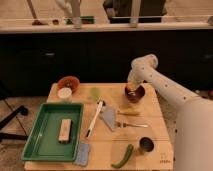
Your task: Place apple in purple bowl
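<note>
The white arm is reaching down from the right, and its tool (133,90) is hanging right over the purple bowl (136,93) at the back right of the wooden surface (150,130). Whether the tool is clenched or released cannot be told. A small orange-red patch, seemingly the apple (131,91), is showing at the tool's tip inside the bowl; whether it is resting there or being held is unclear.

Just in front of the bowl a yellow item (129,111) is lying, and a fork (131,124) nearer still. A metal cup (145,144) and a long green vegetable (124,156) are sitting at the front edge. A white-handled spatula (95,117) is lying mid-surface. On the left, a green tray (40,142) is holding a tan block (64,129). Behind it an orange bowl (69,82) and white cup (64,93) are standing, with a pale green fruit (95,92) beside them.
</note>
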{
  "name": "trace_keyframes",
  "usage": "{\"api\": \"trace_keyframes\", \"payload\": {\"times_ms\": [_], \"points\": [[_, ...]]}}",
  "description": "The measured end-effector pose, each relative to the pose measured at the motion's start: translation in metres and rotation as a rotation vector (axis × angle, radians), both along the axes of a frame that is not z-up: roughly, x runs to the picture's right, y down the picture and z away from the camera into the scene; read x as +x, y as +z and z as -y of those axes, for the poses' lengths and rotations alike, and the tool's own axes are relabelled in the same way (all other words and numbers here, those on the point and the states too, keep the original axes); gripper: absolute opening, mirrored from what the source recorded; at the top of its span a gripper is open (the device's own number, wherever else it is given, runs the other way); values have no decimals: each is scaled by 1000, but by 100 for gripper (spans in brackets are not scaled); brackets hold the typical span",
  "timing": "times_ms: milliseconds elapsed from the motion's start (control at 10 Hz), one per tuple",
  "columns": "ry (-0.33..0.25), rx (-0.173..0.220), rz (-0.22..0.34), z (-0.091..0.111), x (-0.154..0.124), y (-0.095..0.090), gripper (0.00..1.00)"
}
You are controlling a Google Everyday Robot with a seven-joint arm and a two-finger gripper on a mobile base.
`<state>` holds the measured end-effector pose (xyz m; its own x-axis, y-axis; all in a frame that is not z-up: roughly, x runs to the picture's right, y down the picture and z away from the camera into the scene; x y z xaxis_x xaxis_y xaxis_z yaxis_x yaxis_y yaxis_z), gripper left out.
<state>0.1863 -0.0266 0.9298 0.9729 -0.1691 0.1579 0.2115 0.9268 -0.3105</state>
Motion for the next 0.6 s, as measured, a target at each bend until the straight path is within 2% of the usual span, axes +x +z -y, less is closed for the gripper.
{"api": "trace_keyframes", "payload": {"times_ms": [100,300,600], "points": [[0,-1,0,0,1,0,19],[0,-3,1,-1,2,1,23],[-4,-5,1,-2,4,1,46]]}}
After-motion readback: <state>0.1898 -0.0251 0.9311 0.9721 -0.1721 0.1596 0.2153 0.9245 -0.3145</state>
